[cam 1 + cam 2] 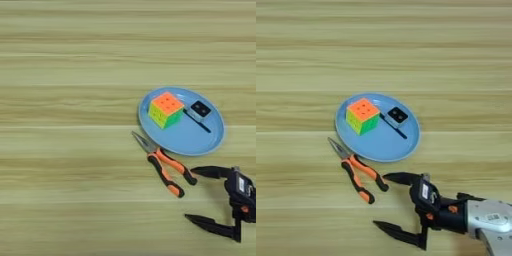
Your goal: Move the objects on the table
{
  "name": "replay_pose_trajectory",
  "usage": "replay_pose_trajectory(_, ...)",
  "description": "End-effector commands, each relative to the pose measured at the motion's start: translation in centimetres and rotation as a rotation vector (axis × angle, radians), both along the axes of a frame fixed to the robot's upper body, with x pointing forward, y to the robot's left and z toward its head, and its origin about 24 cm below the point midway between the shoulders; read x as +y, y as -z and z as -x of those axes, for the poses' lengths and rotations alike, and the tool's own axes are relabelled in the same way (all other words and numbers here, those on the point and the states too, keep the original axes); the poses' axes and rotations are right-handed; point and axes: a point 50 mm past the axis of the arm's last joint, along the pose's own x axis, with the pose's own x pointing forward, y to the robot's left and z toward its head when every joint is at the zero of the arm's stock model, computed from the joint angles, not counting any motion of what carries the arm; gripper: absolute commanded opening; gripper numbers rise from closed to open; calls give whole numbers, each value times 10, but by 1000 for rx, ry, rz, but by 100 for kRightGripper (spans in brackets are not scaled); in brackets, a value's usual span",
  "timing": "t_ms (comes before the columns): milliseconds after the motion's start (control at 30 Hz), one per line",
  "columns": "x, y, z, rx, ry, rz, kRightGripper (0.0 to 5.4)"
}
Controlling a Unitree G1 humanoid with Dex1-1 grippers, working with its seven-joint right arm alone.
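Three small objects sit on the round light-blue plate (377,145): an orange/yellow/green puzzle cube (362,115) on its left half, a small white block with black top (397,116) toward the far right rim, and a thin black stick (393,126) lying diagonally just beside the block, between it and the cube. Needle-nose pliers (355,171) with orange-and-black handles lie flat on the table (65,100) just off the plate's near-left rim, nose pointing up-left close to the rim and handles splayed toward the lower right. Plate and pliers occupy the centre-right of the light-wood tabletop; broad bare plank surface extends to the left, to the far side and along the near-left, and a fairly broad band separates the pliers from the near edge of the view. The right gripper (381,201) enters from the lower right on a silver forearm (490,220), held low over the table with both black fingers pointing left. Its jaws stand wide apart and hold nothing: the upper finger (398,178) ends just beside the tip of the nearer pliers handle, whether touching cannot be told; the lower finger (396,231) lies well apart, over bare wood near the bottom edge.
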Motion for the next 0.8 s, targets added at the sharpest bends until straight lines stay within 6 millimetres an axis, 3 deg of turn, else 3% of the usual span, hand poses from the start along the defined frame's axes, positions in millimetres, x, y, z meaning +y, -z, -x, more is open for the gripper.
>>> replay_pose_trajectory(33, -3, -16, -14, -104, 12, 25, 536)
replay_pose_trajectory(800, 17, -4, -24, -116, 43, 15, 536)
